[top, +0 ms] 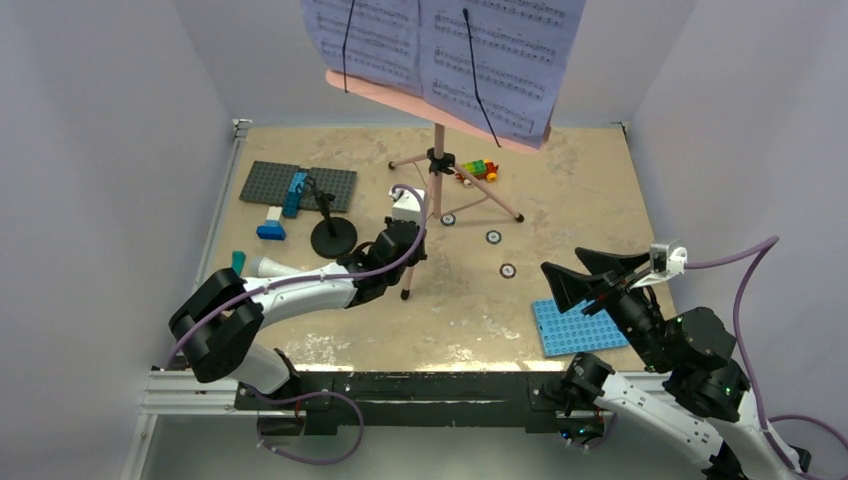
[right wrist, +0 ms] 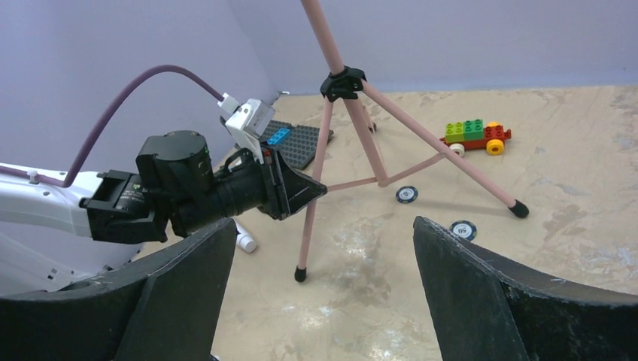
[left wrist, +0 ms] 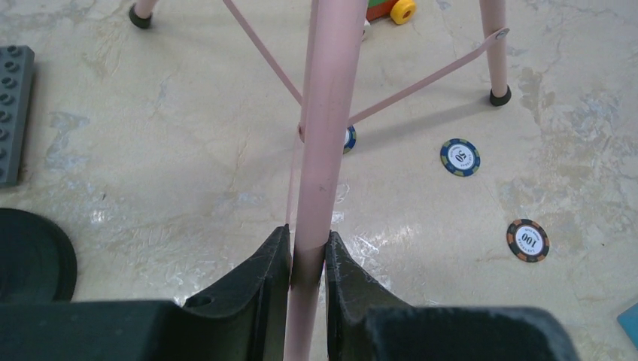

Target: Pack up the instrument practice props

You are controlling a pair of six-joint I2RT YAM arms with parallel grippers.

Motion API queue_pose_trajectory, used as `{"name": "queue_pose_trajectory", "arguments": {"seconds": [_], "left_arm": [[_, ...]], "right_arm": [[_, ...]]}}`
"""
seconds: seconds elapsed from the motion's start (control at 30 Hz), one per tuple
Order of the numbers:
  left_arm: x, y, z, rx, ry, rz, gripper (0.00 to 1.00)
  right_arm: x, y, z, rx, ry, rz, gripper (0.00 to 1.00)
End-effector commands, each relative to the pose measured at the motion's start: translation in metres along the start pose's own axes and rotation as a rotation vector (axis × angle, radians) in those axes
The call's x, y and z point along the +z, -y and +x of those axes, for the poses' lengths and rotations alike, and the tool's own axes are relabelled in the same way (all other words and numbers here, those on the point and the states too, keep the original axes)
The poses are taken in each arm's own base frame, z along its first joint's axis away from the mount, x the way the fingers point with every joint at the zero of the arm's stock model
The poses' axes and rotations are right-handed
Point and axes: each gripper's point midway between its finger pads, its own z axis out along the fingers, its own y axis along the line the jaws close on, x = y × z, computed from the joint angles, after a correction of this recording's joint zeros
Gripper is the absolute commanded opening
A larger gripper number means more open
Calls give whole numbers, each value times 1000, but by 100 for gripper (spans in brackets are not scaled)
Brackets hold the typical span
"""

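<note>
Lavender pages [top: 445, 50] show only overhead; left pincer [left wrist: 307, 242] grips pink stand [left wrist: 325, 113]

Pink music stand leg [left wrist: 320, 150]: smooth matt tube. Tabletop [left wrist: 188, 173]: mottled beige, worn, faint sheen. Left gripper fingers [left wrist: 256, 278]: matt black plastic.

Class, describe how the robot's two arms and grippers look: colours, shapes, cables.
Both the left arm and right arm have white links, black joints and a trailing purple cable. The left gripper and right gripper have black wedge-shaped fingers, with a white camera box at each wrist.
</note>
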Motion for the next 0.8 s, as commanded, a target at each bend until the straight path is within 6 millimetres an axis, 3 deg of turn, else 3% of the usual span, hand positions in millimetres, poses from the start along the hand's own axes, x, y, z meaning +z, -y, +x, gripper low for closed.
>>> {"name": "queue_pose_trajectory", "arguments": {"seconds": [0.0, 0.27, 0.5, 0.63, 0.77], "left_arm": [[-27, -102, 75, 141, -268, -347, 3], [-33, -72, 52, 127, -242, -220, 25], [-39, -47, 31, 98, -216, -120, 49], [-52, -30, 0, 46, -154, -40, 62], [-74, -12, -41, -40, -70, 62, 66]], "right_arm": [[-9, -8, -19, 10, 41, -47, 92], [-12, -6, -14, 33, 40, -49, 93], [-14, -4, -9, 35, 24, -48, 94], [-11, -6, -6, 32, 10, -51, 94], [-6, -9, -2, 23, -4, -57, 95]]}}
